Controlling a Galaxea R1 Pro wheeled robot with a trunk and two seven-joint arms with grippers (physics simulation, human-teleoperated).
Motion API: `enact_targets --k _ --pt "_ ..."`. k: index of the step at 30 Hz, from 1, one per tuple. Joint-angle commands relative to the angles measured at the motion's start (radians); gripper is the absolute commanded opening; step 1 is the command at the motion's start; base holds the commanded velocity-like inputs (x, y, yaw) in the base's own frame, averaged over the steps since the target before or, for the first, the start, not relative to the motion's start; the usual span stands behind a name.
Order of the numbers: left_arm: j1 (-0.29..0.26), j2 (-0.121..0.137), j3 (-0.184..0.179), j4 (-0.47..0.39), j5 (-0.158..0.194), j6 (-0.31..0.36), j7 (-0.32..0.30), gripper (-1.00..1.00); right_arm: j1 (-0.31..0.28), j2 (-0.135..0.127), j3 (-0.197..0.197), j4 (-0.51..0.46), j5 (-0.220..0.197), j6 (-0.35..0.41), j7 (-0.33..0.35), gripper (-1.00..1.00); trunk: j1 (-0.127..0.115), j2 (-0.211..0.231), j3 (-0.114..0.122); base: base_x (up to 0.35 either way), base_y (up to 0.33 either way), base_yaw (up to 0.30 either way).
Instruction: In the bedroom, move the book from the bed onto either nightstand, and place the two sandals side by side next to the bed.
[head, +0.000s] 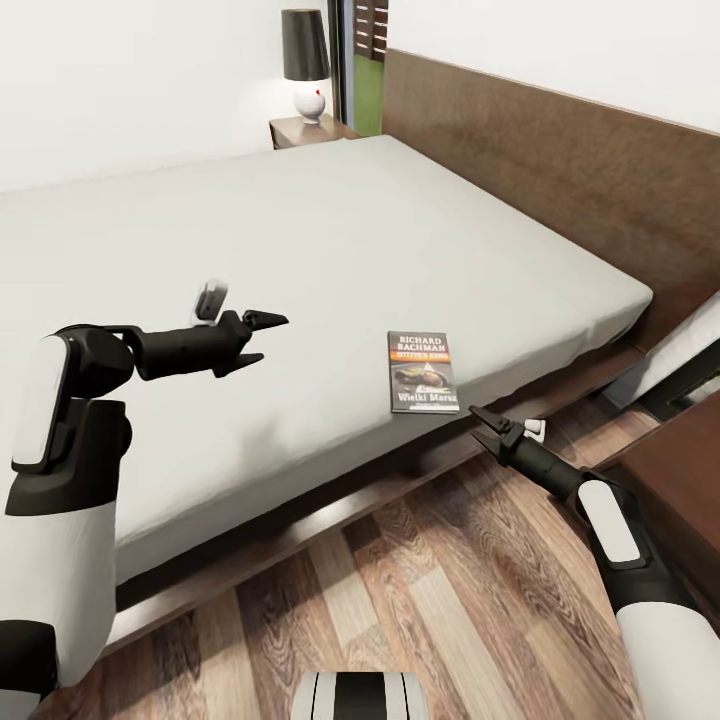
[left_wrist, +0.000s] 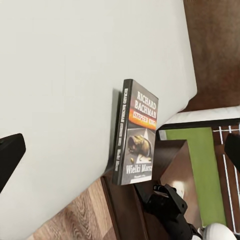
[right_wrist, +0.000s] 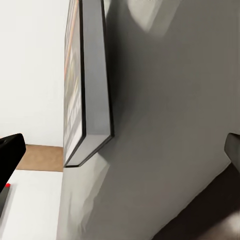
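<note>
Room: white-walled bedroom with a wood-plank floor (head: 430, 590) of mixed brown boards; a strip of window with green outside shows in the far corner.
Bed: large low bed (head: 300, 260) with a plain pale grey mattress, dark brown wooden frame and a tall brown headboard; it takes up most of the head view.
Nightstands: one low dark brown wooden nightstand (head: 305, 130) stands in the far corner past the bed, carrying a lamp (head: 306, 62) with a black shade and white base; a second dark brown wooden top (head: 680, 455) sits close by the robot's right arm.
Book: small thin paperback with a dark cover, white "RICHARD BACHMAN" lettering and an orange band (head: 423, 371), lying flat, face up, near the mattress edge.
Left claw: black two-fingered claw (head: 258, 337) held over the mattress, well apart from the book, fingers spread, nothing in it.
Right claw: black claw (head: 482, 425) just beside the bed edge near the book's lower corner, fingers apart, empty.
Progress: nothing finished as far as can be judged; the book is still on the bed and ungrasped. The nearer nightstand looks the easier target. The sandal step is also left.
</note>
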Motion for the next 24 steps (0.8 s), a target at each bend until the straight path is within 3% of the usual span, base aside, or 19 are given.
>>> enact_targets --k 1,10,24 --pt "-0.001 0.000 0.001 0.000 0.010 0.003 0.010 1.00 -0.001 0.000 -0.001 0.000 -0.002 0.006 0.001 1.00 0.000 0.000 -0.001 0.008 0.000 0.000" --pt "0.000 0.001 0.000 0.000 0.012 0.003 0.010 1.00 -0.001 0.000 -0.001 0.000 -0.003 0.006 0.001 1.00 0.000 0.000 -0.001 0.004 0.000 0.017" --pt "0.000 0.001 0.001 0.004 0.013 0.003 0.010 1.00 -0.001 0.000 -0.001 -0.006 -0.003 0.006 0.004 1.00 0.000 0.000 -0.001 0.001 0.000 0.109"
